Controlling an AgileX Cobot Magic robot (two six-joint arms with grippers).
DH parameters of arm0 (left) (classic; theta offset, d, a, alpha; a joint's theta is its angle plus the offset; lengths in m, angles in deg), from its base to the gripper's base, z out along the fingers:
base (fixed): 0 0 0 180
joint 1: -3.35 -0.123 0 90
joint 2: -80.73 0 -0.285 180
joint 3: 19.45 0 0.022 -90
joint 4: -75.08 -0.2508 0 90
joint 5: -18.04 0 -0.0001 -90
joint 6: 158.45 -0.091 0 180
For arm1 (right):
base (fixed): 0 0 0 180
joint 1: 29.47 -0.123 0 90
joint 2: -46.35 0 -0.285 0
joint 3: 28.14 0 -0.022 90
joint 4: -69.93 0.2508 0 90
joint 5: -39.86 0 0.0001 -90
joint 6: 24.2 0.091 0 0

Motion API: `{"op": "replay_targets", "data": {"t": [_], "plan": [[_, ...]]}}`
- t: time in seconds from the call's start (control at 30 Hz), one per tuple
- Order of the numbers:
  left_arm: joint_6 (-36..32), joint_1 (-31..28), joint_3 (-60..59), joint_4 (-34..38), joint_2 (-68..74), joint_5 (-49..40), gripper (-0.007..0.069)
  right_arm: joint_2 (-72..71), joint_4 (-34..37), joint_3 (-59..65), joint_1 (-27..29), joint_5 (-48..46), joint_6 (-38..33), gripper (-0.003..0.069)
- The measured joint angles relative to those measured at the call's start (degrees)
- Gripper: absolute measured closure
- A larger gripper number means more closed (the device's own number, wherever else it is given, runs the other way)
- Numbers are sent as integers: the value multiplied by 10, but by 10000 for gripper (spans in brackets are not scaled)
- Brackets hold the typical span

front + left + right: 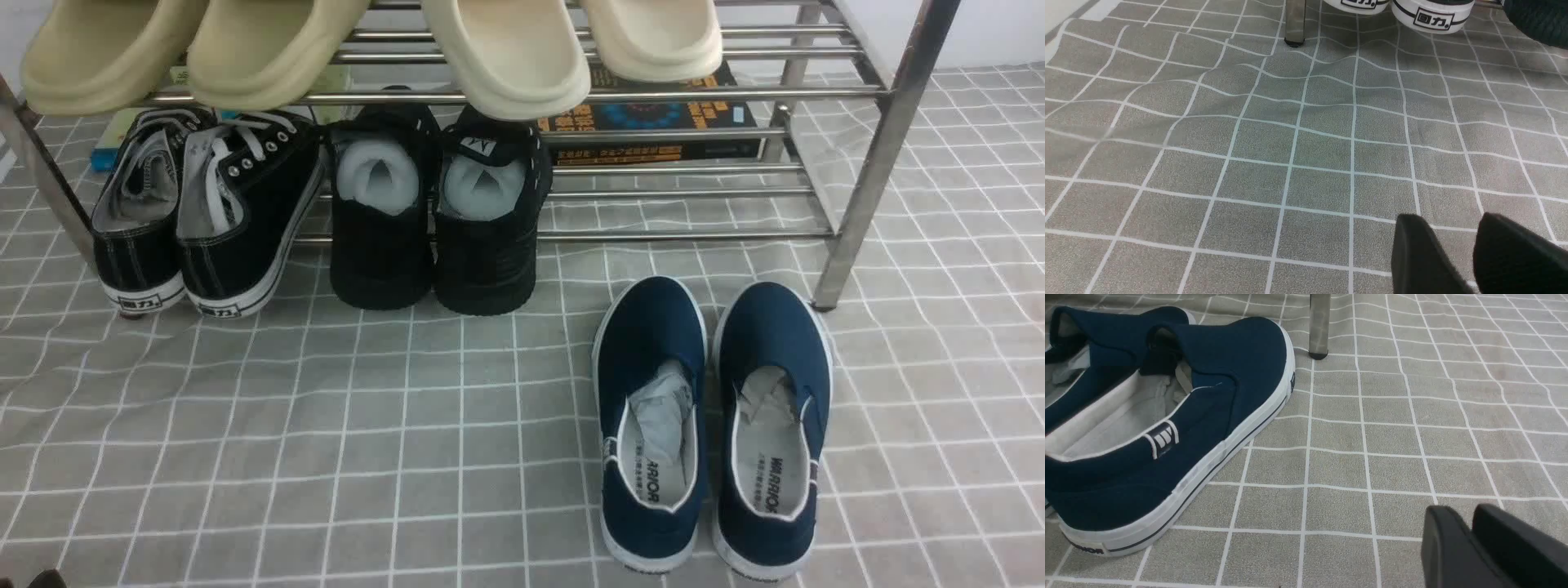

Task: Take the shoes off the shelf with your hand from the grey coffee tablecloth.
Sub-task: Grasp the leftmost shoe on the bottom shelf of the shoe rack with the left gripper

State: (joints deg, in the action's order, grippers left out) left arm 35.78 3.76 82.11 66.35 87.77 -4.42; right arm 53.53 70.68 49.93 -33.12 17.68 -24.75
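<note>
On the far left, the left hand (1451, 218) hangs low over the grey coffee tablecloth (392, 441). Its two black fingers (1412, 253) are a little apart. Cloth shows in the gap, and the claw holds nothing.

The shoes (204, 212) are on the bottom row of the shelf (865, 188), at its left end. They sit side by side and touch each other. Their toes point to the back and their heels stick out over the front bar, tipped down low by the cloth. In the left wrist view their white heels (1431, 14) show well ahead of the left hand, next to a shelf leg (1295, 22).

Just to the right of them is a pair of all-black shoes (437, 220) with white stuffing inside, tipped the same way. Further right on the same row lies a dark book (653, 122) with yellow letters.

On the top row, two tan slippers (188, 49) sit on the left and two cream slippers (571, 45) sit in the middle.

In front of the right end of the shelf, a pair of navy slip-ons (710, 425) lies flat on the cloth, off the shelf, toes to the back.

On the right, the right hand (1461, 510) is low over the cloth, beside the navy slip-ons but not touching them. Its fingers (1445, 547) are slightly apart, with nothing between them.
</note>
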Motion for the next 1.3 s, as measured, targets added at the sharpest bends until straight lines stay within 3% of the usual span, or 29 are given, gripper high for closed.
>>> {"op": "replay_targets", "data": {"t": [0.4,0.5,0.53,0.6,0.7,0.8,1.03,1.17,1.3], "plan": [[8,0,0,6,0,0,385,0,0,0,0,0,0,530],[84,0,0,106,0,2,385,0,0,0,0,0,0,525],[91,0,0,106,0,2,385,0,0,0,0,0,0,525],[174,0,0,209,0,0,385,0,0,0,0,0,0,522],[256,0,-2,309,0,0,385,0,0,0,0,0,0,519],[281,0,-3,341,0,0,385,0,0,0,0,0,0,519],[286,0,-1,348,0,51,391,0,0,0,0,0,0,516],[261,0,78,309,16,22,509,0,0,0,0,0,0,512],[265,0,176,210,138,-30,614,0,0,0,0,0,0,508]]}}
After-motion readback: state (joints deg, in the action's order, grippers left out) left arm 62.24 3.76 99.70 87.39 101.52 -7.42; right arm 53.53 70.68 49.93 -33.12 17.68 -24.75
